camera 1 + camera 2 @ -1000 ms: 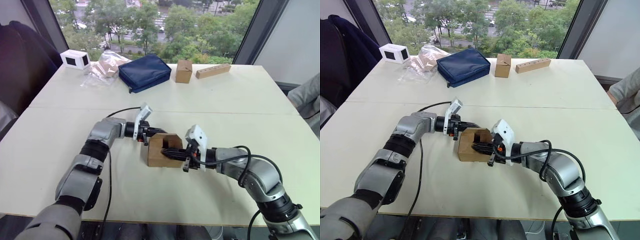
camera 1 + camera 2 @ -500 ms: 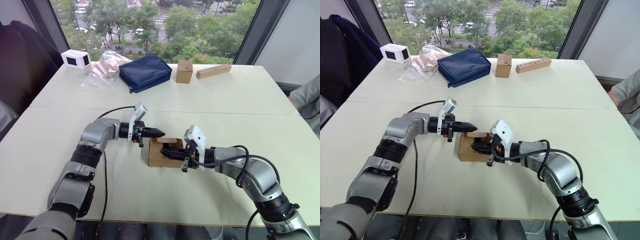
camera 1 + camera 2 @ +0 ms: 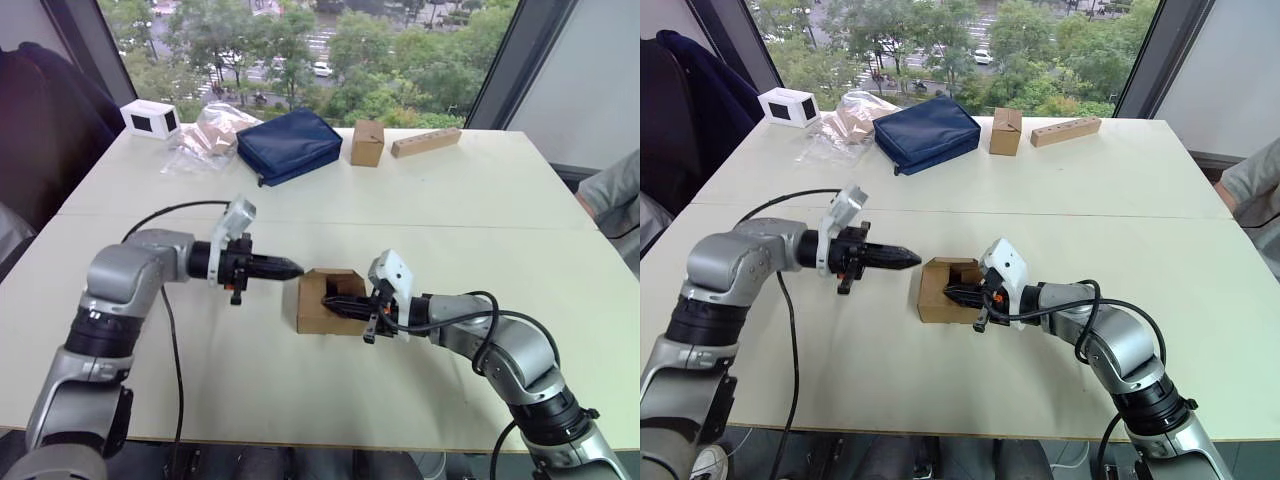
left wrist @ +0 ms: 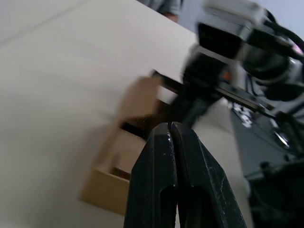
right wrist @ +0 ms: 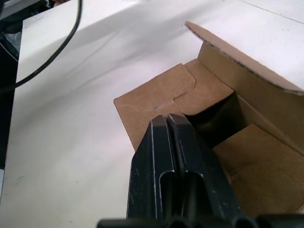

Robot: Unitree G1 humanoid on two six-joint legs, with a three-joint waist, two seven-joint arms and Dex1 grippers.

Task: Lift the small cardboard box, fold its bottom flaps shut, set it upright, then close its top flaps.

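On the table (image 3: 480, 190), near its middle, the box (image 3: 322, 305) is sitting with its flaps partly folded. Right gripper (image 3: 334, 303) is reaching into the box opening, fingers pressed together, gripping nothing. Left gripper (image 3: 292, 267) is hovering just beside the box, fingers closed, empty.

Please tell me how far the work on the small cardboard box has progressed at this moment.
Done: the small cardboard box rests on the table; whether its bottom flaps are shut cannot be seen. In hand: the right gripper, fingers shut, presses at the flaps on the open top, where some are partly folded in and one stands up. The left gripper, also shut, hangs beside the box without touching. Left: closing the top fully.
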